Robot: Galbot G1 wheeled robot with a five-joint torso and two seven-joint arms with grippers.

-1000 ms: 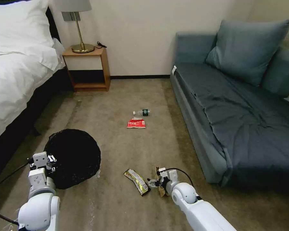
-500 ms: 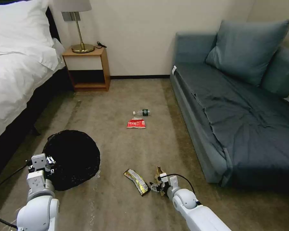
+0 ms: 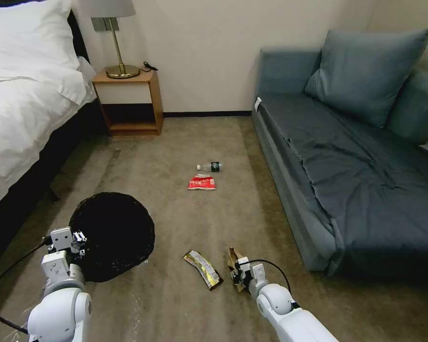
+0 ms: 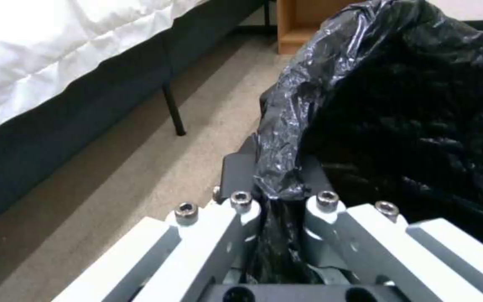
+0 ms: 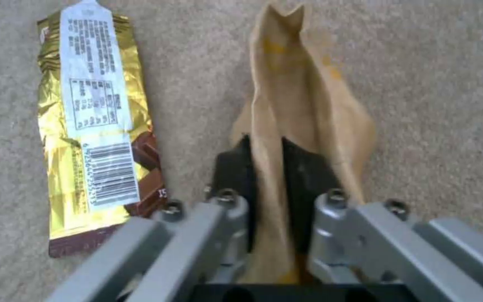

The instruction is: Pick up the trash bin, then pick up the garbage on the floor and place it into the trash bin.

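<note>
- Beside the bed (image 3: 19,118), on its sofa-facing side, trash bin (image 3: 111,235) sits in the left gripper (image 3: 78,237); wrist camera shows the pads clamped on a fold of the black liner bag (image 4: 286,167) at the bin's edge. Whether the bin is clear of the floor (image 3: 176,294) I cannot tell. Judged: bin pickup done or nearly so.
- Right gripper (image 3: 234,277) is low over the carpet, on the side of the bin away from the bed. Its pads (image 5: 230,167) are pinched on the crumpled brown paper bag (image 5: 303,109), which runs up between them. Judged: first litter item grasped, not yet carried over.
- Long gold wrapper (image 5: 93,134) lies flat on the floor just beside the paper bag, between it and the bin, apart from the fingers. Untouched.
- Red-white snack packet (image 3: 202,182) and clear bottle (image 3: 210,166) lie farther from the bin, toward the far wall, close together, the bottle beyond the packet. Both untouched.
- Bin interior reads plain black; contents not discernible.
- Tally, as judged: bin in hand; one of four items gripped; none confirmed inside. Left to do: deposit the paper bag, then collect the wrapper, packet and bottle.
</note>
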